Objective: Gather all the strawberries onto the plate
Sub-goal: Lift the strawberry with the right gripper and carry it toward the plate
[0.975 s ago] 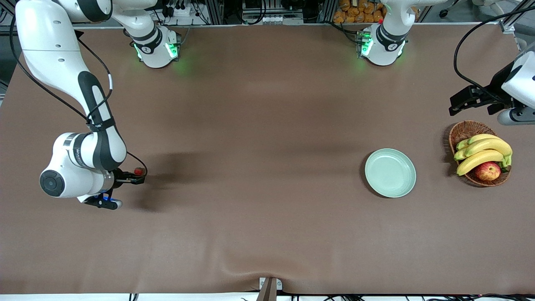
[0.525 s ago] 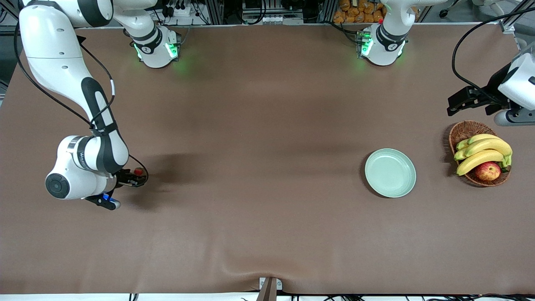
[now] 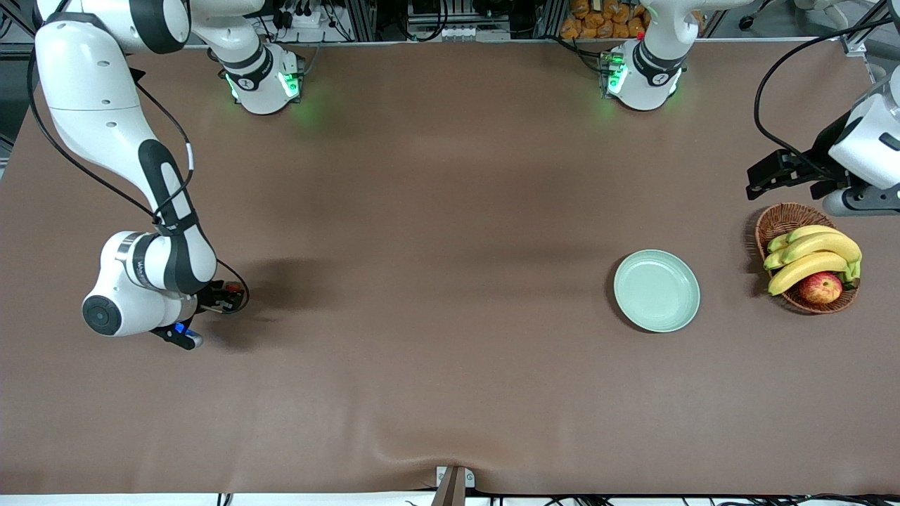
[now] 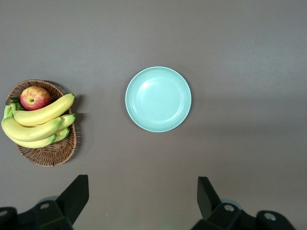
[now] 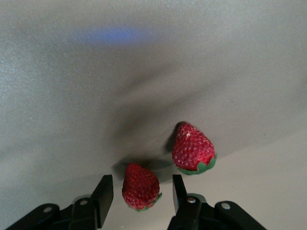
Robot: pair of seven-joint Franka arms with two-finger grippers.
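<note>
We see one strawberry [image 5: 140, 187] sitting between the right gripper's [image 5: 139, 192] narrowly parted fingers [image 5: 104, 192], low in the right wrist frame; a second strawberry [image 5: 193, 149] lies beside it. The plate [image 3: 657, 290] sits right of centre, bare. The left gripper [image 4: 142, 195] waits wide open above.

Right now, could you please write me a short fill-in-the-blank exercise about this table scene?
1. The right pincer has a ____ between its fingers.
2. The plate holds ____ strawberries.
3. The basket holds bananas and one ____.
4. The left pincer is ____.

Missing words: strawberry; no; apple; open
</note>
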